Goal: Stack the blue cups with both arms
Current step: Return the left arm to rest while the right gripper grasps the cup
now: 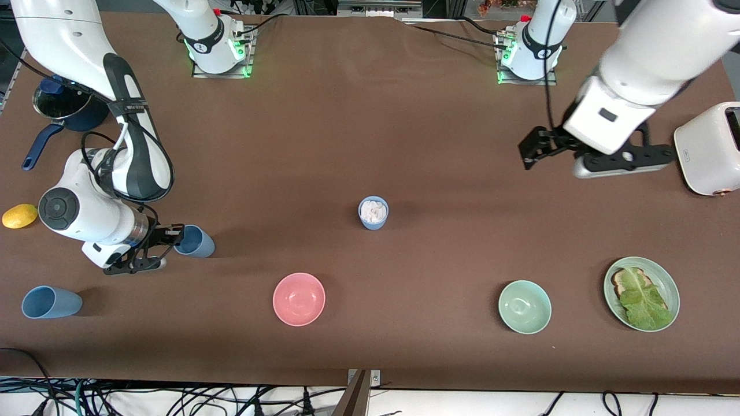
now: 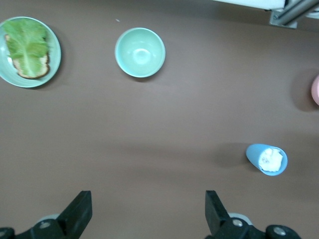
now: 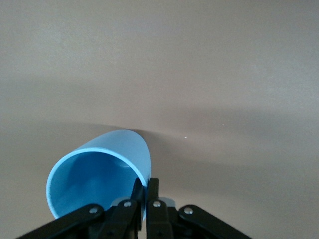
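A blue cup (image 1: 195, 241) (image 3: 99, 172) stands upright toward the right arm's end of the table. My right gripper (image 1: 175, 237) (image 3: 146, 191) is shut on its rim, one finger inside the wall and one outside. A second blue cup (image 1: 51, 302) stands upright nearer the front camera. A third blue cup (image 1: 373, 212) (image 2: 267, 159) stands mid-table with something white in it. My left gripper (image 1: 529, 153) (image 2: 147, 211) hangs open and empty over bare table beside the toaster.
A pink bowl (image 1: 299, 299), a mint-green bowl (image 1: 524, 307) (image 2: 140, 52) and a plate (image 1: 672, 289) (image 2: 55, 55) of toast and lettuce line the front. A white toaster (image 1: 708, 147) stands at the left arm's end. A dark pot (image 1: 63, 104) and a lemon (image 1: 19, 216) sit at the right arm's end.
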`<state>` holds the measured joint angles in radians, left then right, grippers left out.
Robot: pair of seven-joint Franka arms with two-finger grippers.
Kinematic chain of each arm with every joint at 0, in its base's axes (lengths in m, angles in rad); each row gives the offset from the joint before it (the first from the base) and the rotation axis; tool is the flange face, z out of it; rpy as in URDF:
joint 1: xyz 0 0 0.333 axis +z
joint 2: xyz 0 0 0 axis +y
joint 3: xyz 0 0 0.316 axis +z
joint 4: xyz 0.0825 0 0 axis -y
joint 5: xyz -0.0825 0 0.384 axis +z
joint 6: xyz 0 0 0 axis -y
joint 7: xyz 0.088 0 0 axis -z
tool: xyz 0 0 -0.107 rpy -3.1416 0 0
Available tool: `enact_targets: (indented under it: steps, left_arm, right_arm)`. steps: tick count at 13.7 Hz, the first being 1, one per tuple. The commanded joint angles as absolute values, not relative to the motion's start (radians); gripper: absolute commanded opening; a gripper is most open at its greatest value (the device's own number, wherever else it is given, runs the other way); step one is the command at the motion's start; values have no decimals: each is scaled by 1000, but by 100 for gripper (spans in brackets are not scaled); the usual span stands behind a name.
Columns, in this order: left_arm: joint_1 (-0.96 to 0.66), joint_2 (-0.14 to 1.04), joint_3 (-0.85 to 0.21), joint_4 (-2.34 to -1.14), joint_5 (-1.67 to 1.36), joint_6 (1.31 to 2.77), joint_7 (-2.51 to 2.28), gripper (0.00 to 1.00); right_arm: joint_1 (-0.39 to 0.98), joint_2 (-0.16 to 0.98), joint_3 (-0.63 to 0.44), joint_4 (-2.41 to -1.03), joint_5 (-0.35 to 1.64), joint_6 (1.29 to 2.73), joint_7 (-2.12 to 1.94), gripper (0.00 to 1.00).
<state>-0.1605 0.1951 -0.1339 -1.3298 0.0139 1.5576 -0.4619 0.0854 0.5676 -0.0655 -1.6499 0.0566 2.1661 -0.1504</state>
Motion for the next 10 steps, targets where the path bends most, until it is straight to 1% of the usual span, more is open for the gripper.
enact_targets:
  steps: [1, 3, 6, 10]
  left_arm:
    - [-69, 153, -144, -1353, 0, 1543, -428, 100]
    - [-11, 152, -143, -1354, -3, 1543, -425, 100]
    - [43, 150, -143, -1355, -2, 1543, -408, 100]
    - [113, 147, -133, -1355, -5, 1543, -131, 100]
  right_arm:
    - [97, 568, -63, -1557, 67, 2070, -129, 0]
    - [110, 563, -63, -1531, 67, 2057, -124, 0]
    - [144, 557, -63, -1444, 67, 1941, -62, 0]
    - [228, 535, -61, -1384, 67, 1833, 82, 0]
